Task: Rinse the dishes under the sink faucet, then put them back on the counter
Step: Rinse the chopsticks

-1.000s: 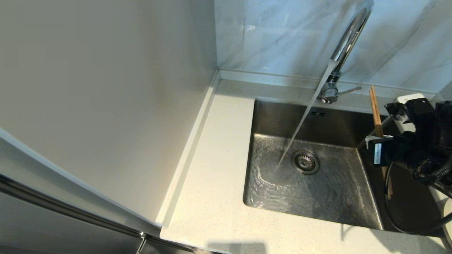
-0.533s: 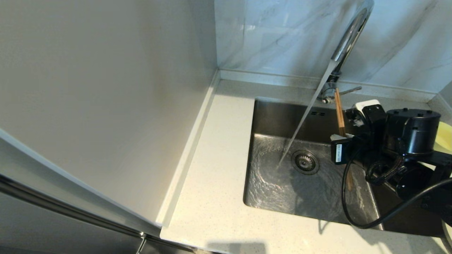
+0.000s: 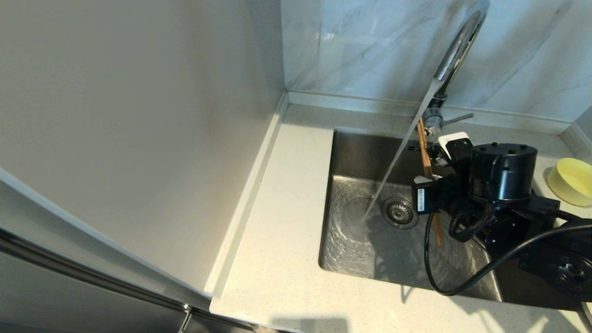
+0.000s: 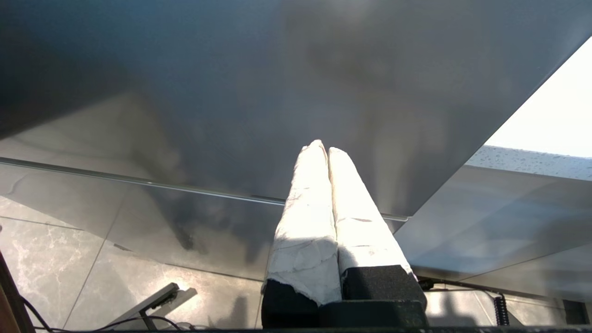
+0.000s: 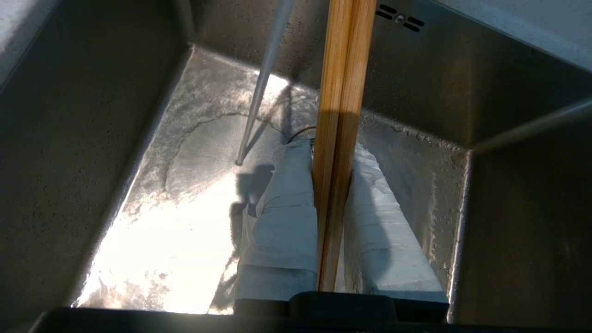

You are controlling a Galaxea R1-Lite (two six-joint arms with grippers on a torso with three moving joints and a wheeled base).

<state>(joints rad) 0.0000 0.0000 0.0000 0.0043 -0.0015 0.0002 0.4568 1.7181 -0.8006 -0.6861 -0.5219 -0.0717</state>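
Holding the chopsticks (image 5: 341,138) pinched in your right gripper (image 5: 330,152) over the sink (image 3: 351,148), beside the stream; left gripper (image 4: 326,150) fingers together, empty.

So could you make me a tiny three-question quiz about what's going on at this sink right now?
1. True or false: water is running from the faucet into the sink.
2. What does the right gripper hold? A) the yellow bowl B) the chopsticks C) a sponge
3. Fill in: the yellow bowl sits on the ____, to the right of the sink.

Key: 1 true; 2 B, the chopsticks; 3 counter.
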